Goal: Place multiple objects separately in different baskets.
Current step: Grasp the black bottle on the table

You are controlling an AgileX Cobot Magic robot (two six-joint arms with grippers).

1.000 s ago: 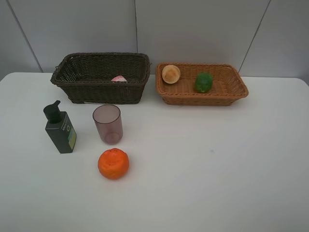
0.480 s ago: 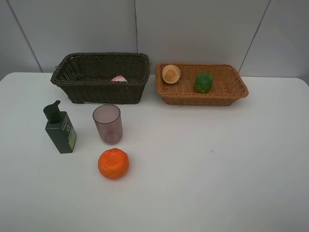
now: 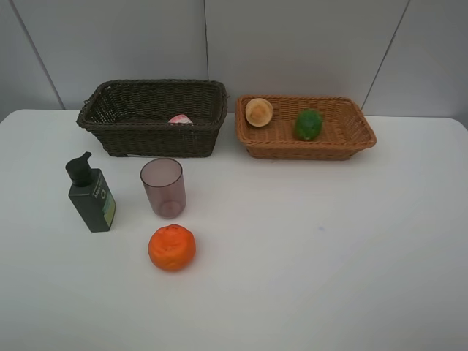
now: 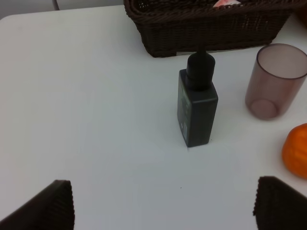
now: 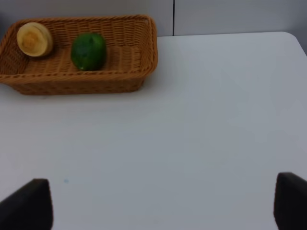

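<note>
Table (image 3: 329, 263): white, flat, backed by a pale panelled wall.
Dark basket (image 3: 161, 140): brown wicker, the deeper of the two, at the far edge, left of centre.
Tan basket (image 3: 307, 151): orange-tan wicker, shallower, just beside the dark basket on its right, with a narrow gap between them.
Pink bottle (image 3: 180, 119): only a pink-and-white sliver shows above the dark basket's front wall. It is likely lying inside; posture unclear.
Peach (image 3: 259, 112): pale orange, in the tan basket's far left corner, against the weave.
Lime (image 3: 308, 124): green, near the middle of the tan basket, apart from the peach.
Pump bottle (image 3: 91, 196): dark green, upright on the table in front of the dark basket's left end.
Cup (image 3: 163, 188): translucent mauve, upright, mouth up, empty, near the pump bottle on its right.
Tangerine (image 3: 172, 247): orange, on the table just in front of the cup, not touching it.
Left claw (image 4: 163, 205): fingers spread wide, gripping nothing. Bare table lies between them, with the pump bottle ahead and well clear.
Right claw (image 5: 160, 203): spread wide, empty. Bare table lies between the fingers, with the tan basket ahead and off to one side.
</note>
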